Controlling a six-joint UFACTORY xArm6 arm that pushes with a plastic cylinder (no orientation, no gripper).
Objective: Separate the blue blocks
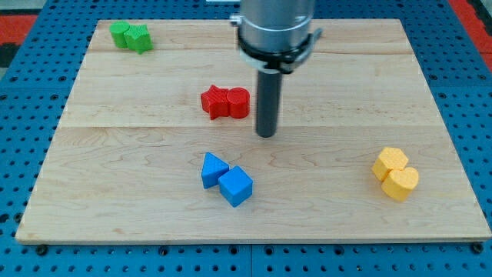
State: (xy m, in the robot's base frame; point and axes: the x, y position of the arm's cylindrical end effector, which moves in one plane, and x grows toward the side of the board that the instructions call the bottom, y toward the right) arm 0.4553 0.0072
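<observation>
Two blue blocks touch each other below the board's middle: a blue triangular block on the left and a blue cube just to its lower right. My tip stands above and to the right of them, a short gap away. It touches no block.
Two red blocks sit together just left of the rod. Two green blocks lie at the view's top left corner. Two yellow blocks lie at the right. The wooden board rests on a blue pegboard.
</observation>
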